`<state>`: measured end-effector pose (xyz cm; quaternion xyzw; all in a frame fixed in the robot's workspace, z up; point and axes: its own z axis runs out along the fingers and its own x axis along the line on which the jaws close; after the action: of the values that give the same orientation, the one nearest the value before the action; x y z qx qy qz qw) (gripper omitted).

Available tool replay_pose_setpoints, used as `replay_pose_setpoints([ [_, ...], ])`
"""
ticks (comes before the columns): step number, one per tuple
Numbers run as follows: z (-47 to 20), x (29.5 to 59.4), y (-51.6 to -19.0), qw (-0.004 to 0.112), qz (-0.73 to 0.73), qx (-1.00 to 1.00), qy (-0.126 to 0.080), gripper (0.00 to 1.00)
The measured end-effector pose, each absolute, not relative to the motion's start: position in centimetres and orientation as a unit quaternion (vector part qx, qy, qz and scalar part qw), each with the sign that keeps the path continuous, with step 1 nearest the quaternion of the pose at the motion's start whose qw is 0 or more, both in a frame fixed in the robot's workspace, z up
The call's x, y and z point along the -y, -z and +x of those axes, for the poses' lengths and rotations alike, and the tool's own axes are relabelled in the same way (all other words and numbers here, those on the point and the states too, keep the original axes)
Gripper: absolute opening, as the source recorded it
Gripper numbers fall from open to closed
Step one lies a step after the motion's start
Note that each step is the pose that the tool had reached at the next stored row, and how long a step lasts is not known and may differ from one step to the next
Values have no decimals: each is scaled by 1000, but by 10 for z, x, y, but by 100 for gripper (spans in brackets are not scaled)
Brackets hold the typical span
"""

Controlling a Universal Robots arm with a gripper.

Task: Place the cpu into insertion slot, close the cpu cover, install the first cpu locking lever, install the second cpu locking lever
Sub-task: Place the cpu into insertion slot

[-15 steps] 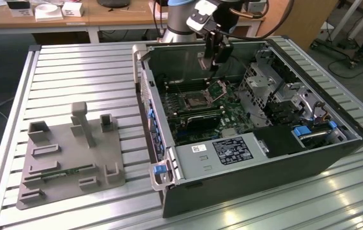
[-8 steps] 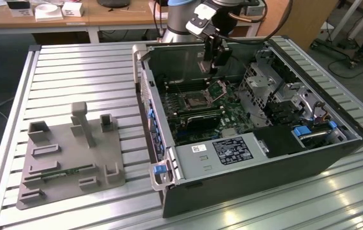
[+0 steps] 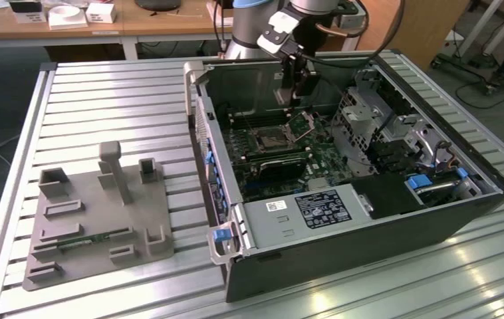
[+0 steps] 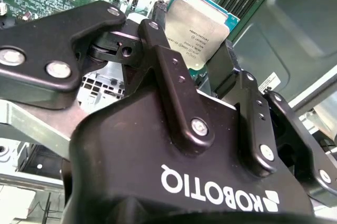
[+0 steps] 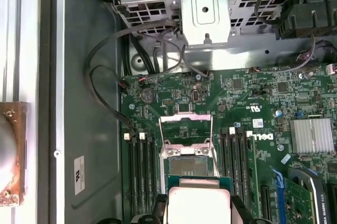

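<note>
In the exterior view my gripper (image 3: 292, 98) hangs inside the open computer case, above the far end of the motherboard. It is shut on the cpu (image 4: 197, 23), a flat square chip with a silvery-tan top, held by its edges between the black fingers (image 4: 160, 50). In the first wrist view the cpu (image 5: 197, 205) hovers just short of the insertion slot (image 5: 188, 165), whose dark square bed is uncovered. The cpu cover (image 5: 185, 128) stands swung up at the slot's far side, and a thin locking lever (image 5: 214, 153) is raised beside it. The slot (image 3: 265, 139) and the raised cover (image 3: 304, 122) also show in the exterior view.
Long black memory slots (image 5: 139, 166) flank the socket on both sides. A metal drive cage (image 3: 372, 119) and loose black cables (image 5: 105, 76) crowd the case near the arm. A grey fixture plate (image 3: 92, 212) with upright posts sits on the slatted table at the exterior view's left.
</note>
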<state>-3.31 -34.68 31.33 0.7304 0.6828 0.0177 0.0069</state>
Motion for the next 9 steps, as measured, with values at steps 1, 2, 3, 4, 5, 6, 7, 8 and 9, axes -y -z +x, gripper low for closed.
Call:
replay_pose_setpoints([
  [1, -33, 347, -312, 7, 730, -683, -18, 54],
  [2, -33, 347, -311, 6, 730, -683, -17, 54],
  [3, -33, 347, -310, 6, 730, -683, -17, 54],
  [4, -33, 347, -309, 6, 730, -683, -17, 54],
  [5, -33, 347, -309, 6, 730, -683, -17, 54],
  [6, -33, 347, -309, 6, 730, -683, -17, 54],
  [7, -33, 347, -308, 6, 730, -683, -17, 54],
  [8, -33, 347, -307, 6, 730, -683, -17, 54],
  [9, -33, 347, -307, 6, 730, -683, -17, 54],
])
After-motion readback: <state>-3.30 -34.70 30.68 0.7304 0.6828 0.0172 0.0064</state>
